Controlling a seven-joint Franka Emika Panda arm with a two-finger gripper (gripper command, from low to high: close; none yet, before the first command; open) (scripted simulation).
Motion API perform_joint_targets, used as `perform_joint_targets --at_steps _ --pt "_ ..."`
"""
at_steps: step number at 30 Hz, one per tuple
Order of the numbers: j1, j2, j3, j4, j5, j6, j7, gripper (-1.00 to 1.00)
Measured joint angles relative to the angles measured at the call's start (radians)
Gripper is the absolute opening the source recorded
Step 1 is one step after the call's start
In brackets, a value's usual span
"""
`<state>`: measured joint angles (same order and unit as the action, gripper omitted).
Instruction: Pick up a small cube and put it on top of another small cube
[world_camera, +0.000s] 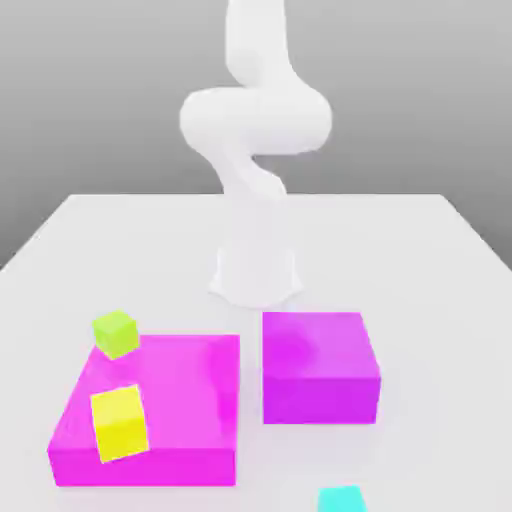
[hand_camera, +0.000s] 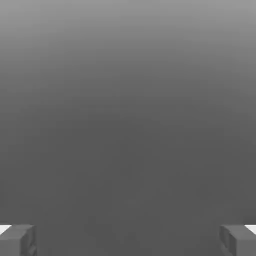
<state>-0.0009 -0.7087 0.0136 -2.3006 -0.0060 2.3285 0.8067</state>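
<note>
- Two magenta blocks sit on my white table (world_camera: 440, 260) in front of the arm (world_camera: 255, 150): a wide, low block (world_camera: 185, 400) toward the exterior view's left and a smaller, taller block (world_camera: 320, 365) toward its right, with a narrow gap between them.
- One cyan cube (world_camera: 341, 499) lies on the table near the front, just ahead of the taller block and apart from it. The frame edge cuts off its lower part, so I see only its top and a sliver of its front.
- A yellow cube (world_camera: 119, 422) rests on the low block near its front left corner, turned a little askew.
- A green cube (world_camera: 115, 333) sits at the low block's back left corner. I cannot tell whether it stands on the block or on the table just behind it.
- The arm rises from its base at the table's middle, and its upper links run out of the top of the exterior view.
- In the hand view I see the gripper (hand_camera: 128, 240) as two grey fingertips (hand_camera: 17, 240) at opposite corners, spread wide with nothing between them.
- Beyond the fingertips I get plain grey, with nothing I can make out.
</note>
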Motion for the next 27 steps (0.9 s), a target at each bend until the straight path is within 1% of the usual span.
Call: perform_joint_targets --at_steps 14,27 --pt "0.005 0.514 0.071 -0.003 -0.048 0.16 0.048 0.0" --pt "0.051 0.984 0.096 -0.007 -0.082 0.308 0.084 0.0"
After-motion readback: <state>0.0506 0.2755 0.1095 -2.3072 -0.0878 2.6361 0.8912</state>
